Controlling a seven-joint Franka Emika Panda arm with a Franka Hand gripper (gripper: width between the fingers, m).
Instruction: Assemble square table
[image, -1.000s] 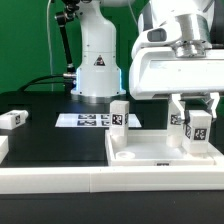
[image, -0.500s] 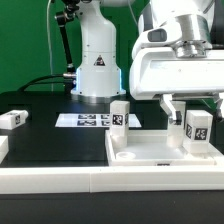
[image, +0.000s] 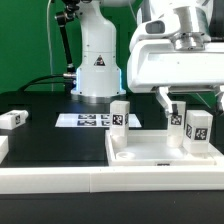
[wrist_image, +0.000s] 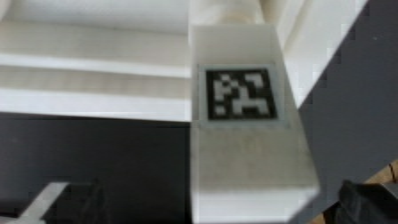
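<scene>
White leg (image: 198, 127) upright on tabletop (image: 150, 152); gripper (image: 190, 98) above it, fingers spread apart.

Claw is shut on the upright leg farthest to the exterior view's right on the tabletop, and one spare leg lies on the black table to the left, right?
Not quite. The claw is open: the wrist view shows its fingers standing clear of the upright leg. The spare leg does lie on the black table, to the exterior view's left of the tabletop.
</scene>
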